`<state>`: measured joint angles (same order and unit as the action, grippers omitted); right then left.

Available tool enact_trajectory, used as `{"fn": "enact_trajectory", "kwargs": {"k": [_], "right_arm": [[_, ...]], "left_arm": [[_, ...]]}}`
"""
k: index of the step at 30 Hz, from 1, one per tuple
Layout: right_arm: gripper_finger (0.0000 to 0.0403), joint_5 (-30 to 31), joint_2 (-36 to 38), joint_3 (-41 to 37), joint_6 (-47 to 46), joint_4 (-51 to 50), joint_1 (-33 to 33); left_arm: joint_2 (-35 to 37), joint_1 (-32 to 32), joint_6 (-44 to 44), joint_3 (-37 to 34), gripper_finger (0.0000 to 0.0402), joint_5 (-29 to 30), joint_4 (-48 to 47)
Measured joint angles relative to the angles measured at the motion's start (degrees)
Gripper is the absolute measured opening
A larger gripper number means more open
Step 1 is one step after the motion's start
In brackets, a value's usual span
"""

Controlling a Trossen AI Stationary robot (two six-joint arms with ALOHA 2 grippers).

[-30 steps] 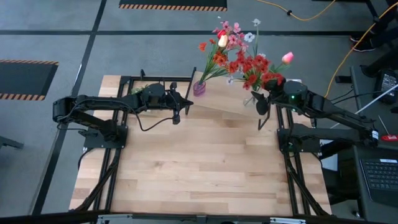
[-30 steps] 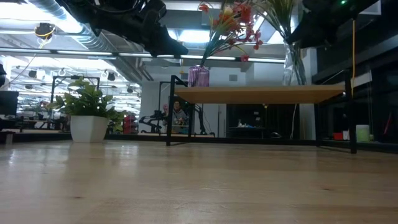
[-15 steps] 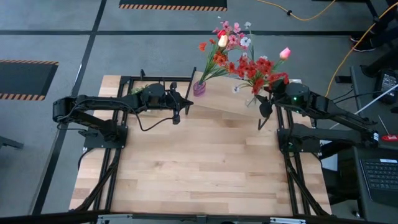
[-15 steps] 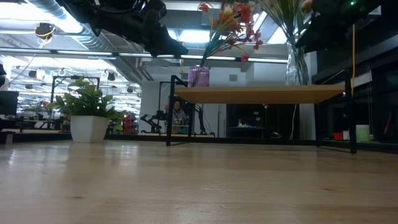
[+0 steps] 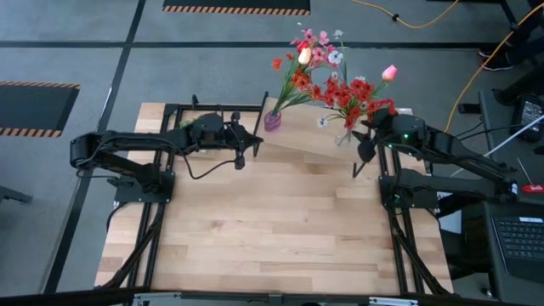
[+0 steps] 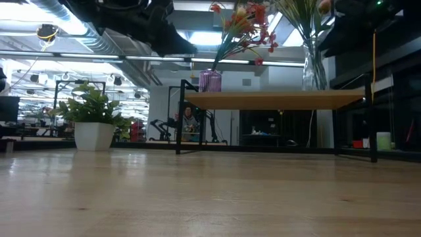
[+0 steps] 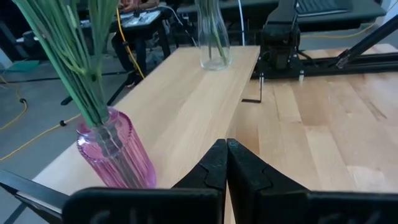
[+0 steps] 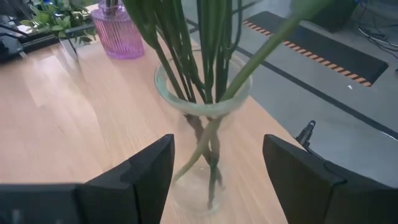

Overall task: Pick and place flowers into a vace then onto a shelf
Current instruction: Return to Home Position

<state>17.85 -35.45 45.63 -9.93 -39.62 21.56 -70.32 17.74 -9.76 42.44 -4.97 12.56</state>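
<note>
The shelf [image 5: 310, 140] [image 6: 273, 100] is a light-wood board on black legs at the table's far edge. A clear glass vase [image 5: 342, 136] [image 8: 202, 149] stands upright on its right end, holding red and pink flowers [image 5: 355, 92] by their green stems [image 8: 199, 56]. My right gripper [image 5: 363, 144] [image 8: 219, 142] is open, with a finger on each side of this vase and apart from it. A pink ribbed vase [image 5: 272, 120] [image 7: 118, 152] with more flowers [image 5: 302, 55] stands on the shelf's left end. My left gripper [image 5: 255, 141] [image 7: 227, 149] is shut and hovers beside it.
A small green potted plant [image 6: 92, 122] [image 5: 185, 124] sits at the far left behind the left arm. The shelf's black legs [image 6: 179, 118] stand on the tabletop. Bare tabletop [image 5: 272, 229] spreads toward the near edge. A person [image 6: 189, 122] shows in the room beyond.
The clear vase came upright and now stands on the shelf's right end; its blooms moved only a little. My right gripper then drew back a little toward the table's right edge.
</note>
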Motion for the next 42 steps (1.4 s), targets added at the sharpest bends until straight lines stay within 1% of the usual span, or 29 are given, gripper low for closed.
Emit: {"fn": "enact_trajectory", "kwargs": {"k": [8, 9, 11, 13, 15, 17, 19, 21, 24, 25, 30, 32, 37, 39, 42], "right_arm": [[0.0246, -0.07, 3.83, 0.00, -0.34, -4.37, 0.01], [0.0246, -0.20, 4.18, 0.00, -0.45, -4.79, 0.02], [0.0246, -1.82, 4.82, 0.00, 0.01, -5.08, -0.02], [0.0244, -4.31, 5.36, 0.00, 1.51, -4.85, -0.13], [0.0234, -6.82, 5.41, 0.00, 2.67, -4.83, -0.55], [0.0210, -7.45, 5.34, -0.02, 2.80, -4.81, -1.43], [0.0171, -7.43, 5.33, -0.89, 2.97, -3.76, -2.50], [0.0120, -7.43, 5.63, -2.57, 3.17, -2.48, -3.70], [0.0033, -7.41, 6.05, -4.98, 3.50, 0.29, -5.47], [0.0017, -7.42, 6.32, -5.74, 3.83, 1.23, -6.10], [0.0012, -7.24, 6.89, -6.60, 1.74, 3.17, -9.57], [0.0005, -6.10, 6.68, -6.60, 1.20, 3.90, -11.14], [0.0005, -4.73, 5.63, -6.62, 0.92, 5.88, -15.43], [0.0003, -3.03, 4.77, -6.62, 1.06, 6.98, -17.35], [0.0003, 1.26, 2.64, -6.62, 0.98, 8.98, -20.45]], "left_arm": [[4.14, 0.00, -0.02, 0.00, 0.0008, 0.00, -3.46], [4.50, 0.06, -0.36, 0.00, 0.0008, 0.00, -3.99], [5.13, 0.34, -3.68, 0.00, 0.0005, -0.36, -4.79], [5.74, 0.97, -6.12, 0.00, 0.0002, -2.26, -6.27], [6.18, 1.86, -6.00, 0.00, 0.0002, -5.70, -6.49], [6.81, 2.87, -5.86, 0.00, 0.0003, -8.44, -6.77], [7.01, 3.84, -5.86, 0.00, 0.0002, -9.18, -6.98], [6.97, 4.68, -5.88, 0.00, 0.0001, -9.18, -7.24], [6.97, 5.94, -5.65, 0.00, 0.0002, -9.79, -7.56], [6.97, 6.27, -5.54, 0.00, 0.0002, -10.08, -8.05], [7.85, 7.57, -5.87, 0.00, 0.0001, -10.16, -11.40], [8.74, 7.54, -5.94, 0.00, 0.0002, -10.14, -13.37], [13.63, 7.08, -6.77, 0.00, 0.0001, -10.08, -19.62], [15.45, 7.13, -6.88, 0.00, 0.0001, -10.01, -19.83], [18.27, 7.10, -6.88, -0.94, 0.0002, -10.00, -19.56]]}}
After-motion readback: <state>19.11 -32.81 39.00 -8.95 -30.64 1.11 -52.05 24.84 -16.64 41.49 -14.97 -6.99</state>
